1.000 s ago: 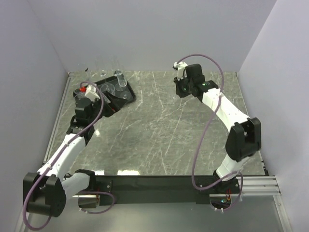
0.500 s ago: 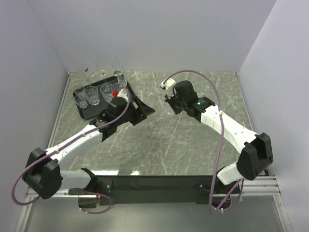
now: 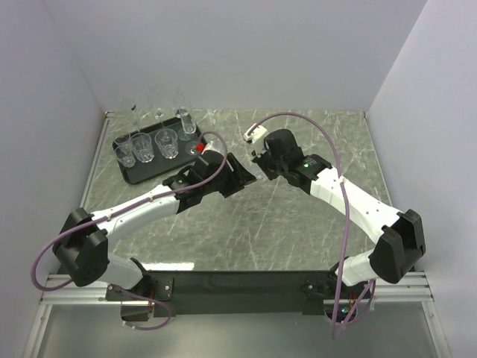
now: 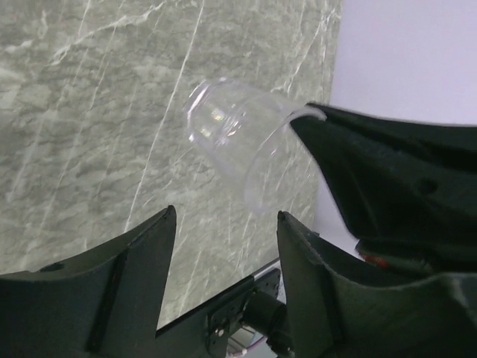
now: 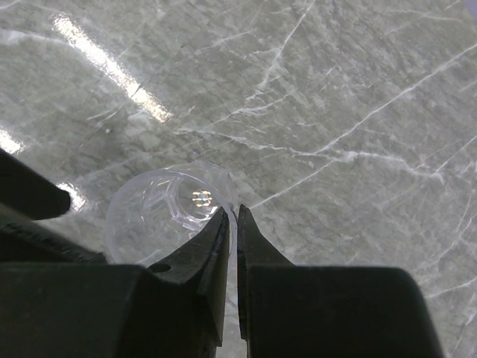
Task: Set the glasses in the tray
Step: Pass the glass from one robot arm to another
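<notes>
Several glasses (image 3: 145, 148) stand in the black tray (image 3: 127, 173). To the tray's right, above the table (image 3: 253, 224), the right gripper (image 5: 232, 224) pinches one tumbler (image 5: 160, 212) by its rim. The left gripper (image 4: 225, 218) faces it with jaws wide, gripping nothing. This tumbler seems the only one left to place.

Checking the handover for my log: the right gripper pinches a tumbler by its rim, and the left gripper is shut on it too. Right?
Not quite: the left gripper is open, not closed on the tumbler, as the left wrist view shows. The right gripper does pinch the rim.
</notes>
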